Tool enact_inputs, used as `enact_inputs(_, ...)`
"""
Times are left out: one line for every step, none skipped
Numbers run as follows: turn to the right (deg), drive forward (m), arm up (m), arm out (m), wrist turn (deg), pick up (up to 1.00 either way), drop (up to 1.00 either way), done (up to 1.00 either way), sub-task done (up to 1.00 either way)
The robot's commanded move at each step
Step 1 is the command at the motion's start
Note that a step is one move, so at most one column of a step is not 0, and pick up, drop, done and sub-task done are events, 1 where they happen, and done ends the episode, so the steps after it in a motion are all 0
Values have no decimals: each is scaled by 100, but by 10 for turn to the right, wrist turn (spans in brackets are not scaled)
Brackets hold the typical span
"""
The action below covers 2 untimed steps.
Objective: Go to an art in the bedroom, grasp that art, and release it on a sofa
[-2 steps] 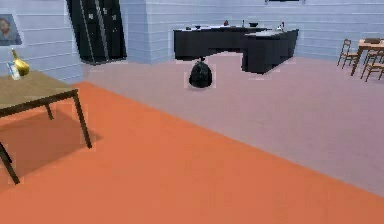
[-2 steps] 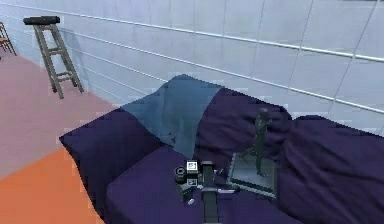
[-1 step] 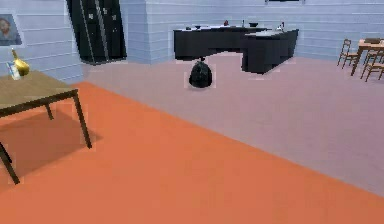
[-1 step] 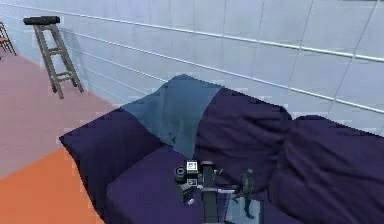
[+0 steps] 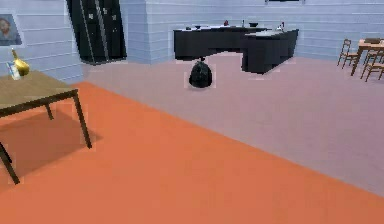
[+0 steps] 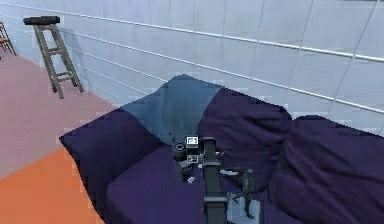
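A dark purple sofa [image 6: 300,160] with plump back cushions spreads across the arm side view, and a blue throw [image 6: 185,105] is draped over its back. The arm's dark bar [image 6: 212,185] rises over the seat. At its far end my gripper [image 6: 183,160] sits in front of the sofa cushion; I cannot tell whether it holds anything. A small grey shape [image 6: 243,197] shows just right of the bar, low over the seat; what it is cannot be made out.
A wooden stool [image 6: 55,55] stands by the white wall at the arm side view's top left. The forward view has a wooden table [image 5: 35,95] at the left, a black bag [image 5: 200,75] on the floor, a dark counter [image 5: 240,42] and chairs [image 5: 365,55] at the right.
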Motion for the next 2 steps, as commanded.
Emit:
enact_inputs(0,0,0,-8,0,0,0,0,0)
enact_inputs(0,0,0,0,0,0,0,100,0)
